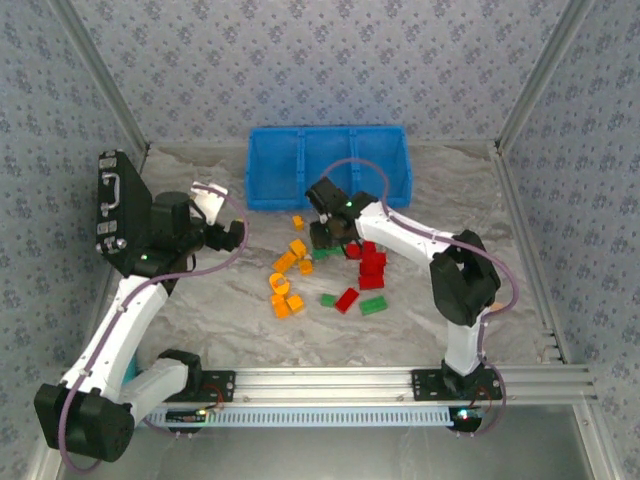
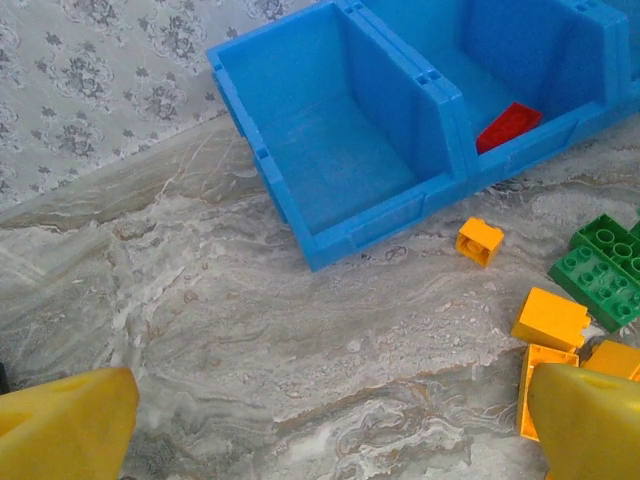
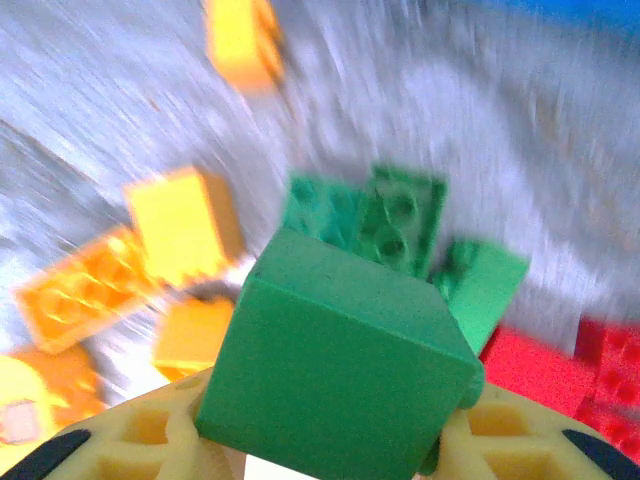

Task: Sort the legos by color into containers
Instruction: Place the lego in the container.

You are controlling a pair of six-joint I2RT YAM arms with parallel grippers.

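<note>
We see our right pincer closed on a green brick, over the loose legos on the table before the blue bin. Our left pincer gapes wide and empty; 1 red brick lies in the bin's middle compartment

Bin: we see blue moulded plastic, smooth, with a mild sheen.
Green brick: plastic with smooth faces; we find it near matt.
Table: we read a marbled grey surface, smooth, low gloss.
Walls: patterned covering, matt; paper or cloth we cannot tell.
Rail: bare grooved metal, dull silver.
Case: black, with a shiny metal handle.
Left fingers: yellow plastic, matt, we see.
Arm shells: white plastic, glossy.
</note>
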